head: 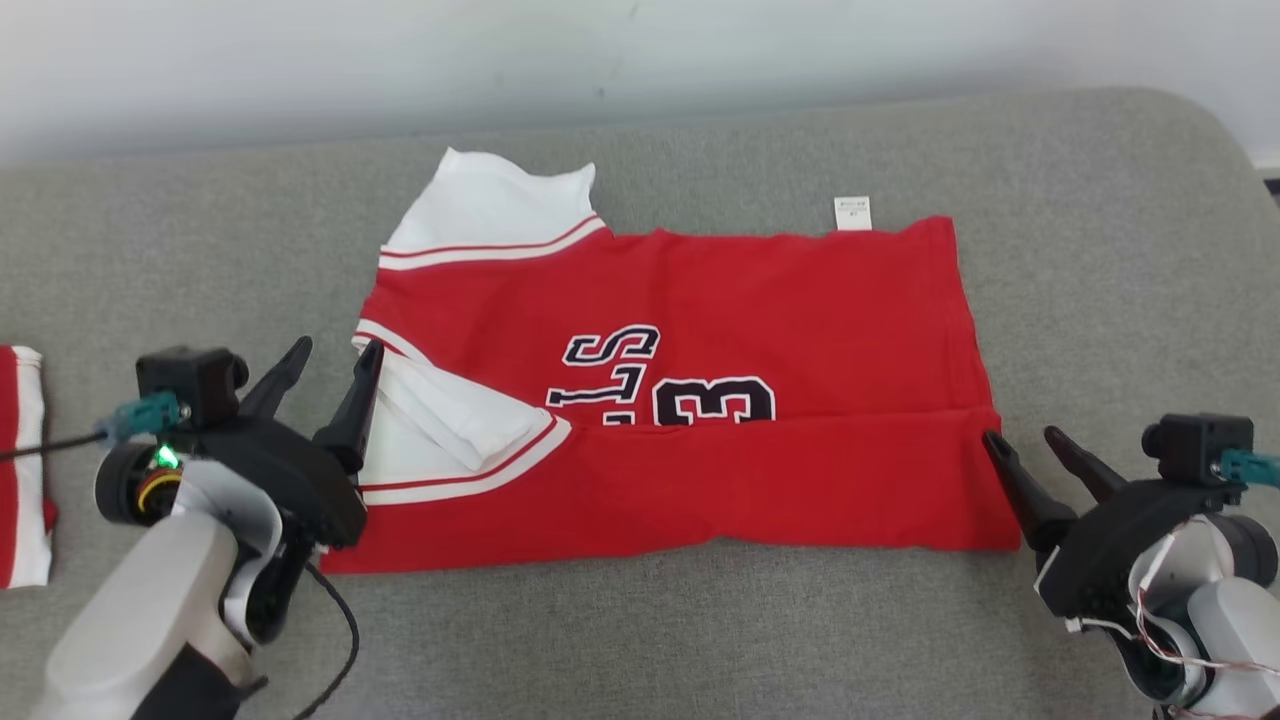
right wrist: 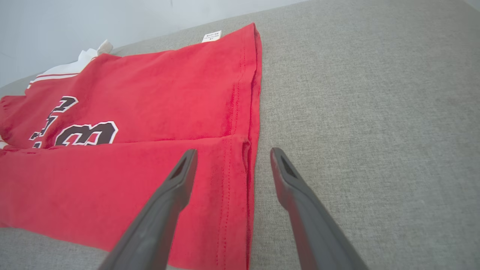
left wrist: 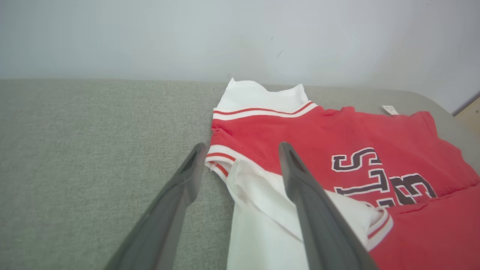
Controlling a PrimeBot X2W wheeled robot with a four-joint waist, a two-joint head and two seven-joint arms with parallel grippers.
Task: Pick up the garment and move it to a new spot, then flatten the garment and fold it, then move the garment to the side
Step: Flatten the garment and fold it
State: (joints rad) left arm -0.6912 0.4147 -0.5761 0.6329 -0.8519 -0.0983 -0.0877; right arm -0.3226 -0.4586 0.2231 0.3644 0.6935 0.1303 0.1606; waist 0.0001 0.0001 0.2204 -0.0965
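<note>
Garment position: The garment [head: 700, 300] is lying spread lengthwise on the grey padded surface [head: 1100, 250], with the sleeve end toward your left and the hem toward your right.
Fold state: The near long edge is lying turned up as a red band [head: 700, 480], covering the lower part of the dark print [head: 660, 385]. The far half is looking unfolded, in my judgement.
Left hand: Your left hand [head: 336, 347] is standing wide and gripping nothing. Its fingers are straddling the edge of the near white sleeve [left wrist: 262, 210].
Right hand: Your right hand [right wrist: 233, 150] is standing wide and empty at the hem corner, with one finger over the red band and the other over bare surface.
Step in hand: You are sitting, as I judge it, between the first lengthwise fold and the second.
Method: You should be taking the far edge at matching points on both ends and carrying both ends level, so the new crease is running parallel to the band.
Defect: The near sleeve is lying rumpled, and the far sleeve [head: 490, 205] is jutting past the far edge. You should be tucking both inward first.
Minor: The care label [head: 852, 212] is poking out at the far edge.
Hazard: A second folded garment [head: 20, 465] is lying near your left arm, so you should be keeping clear of it.
</note>
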